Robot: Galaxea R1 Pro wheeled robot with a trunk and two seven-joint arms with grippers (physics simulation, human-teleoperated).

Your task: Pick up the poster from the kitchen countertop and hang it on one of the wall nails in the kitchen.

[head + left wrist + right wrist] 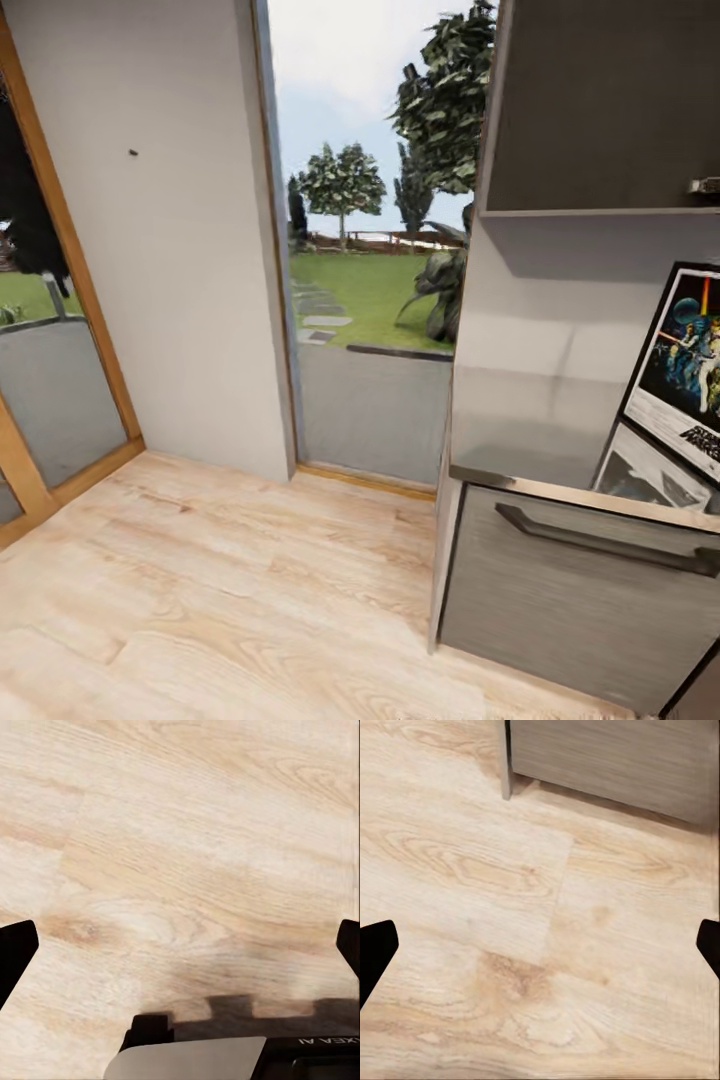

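Head view—poster [678, 370] apparently leaning on countertop [530, 430].

Left pincer [180, 945] w/ both dark fingertips [13, 956] at opposite edges of the frame, far apart, nothing btwn them. Beyond: pale wood-grain floor [187, 832], plank seams visible. Blocky dark shadow [247, 1016] falls on the floor near the robot's body; dark housing w/ a grey panel [187, 1057] and partial white lettering at frame edge.
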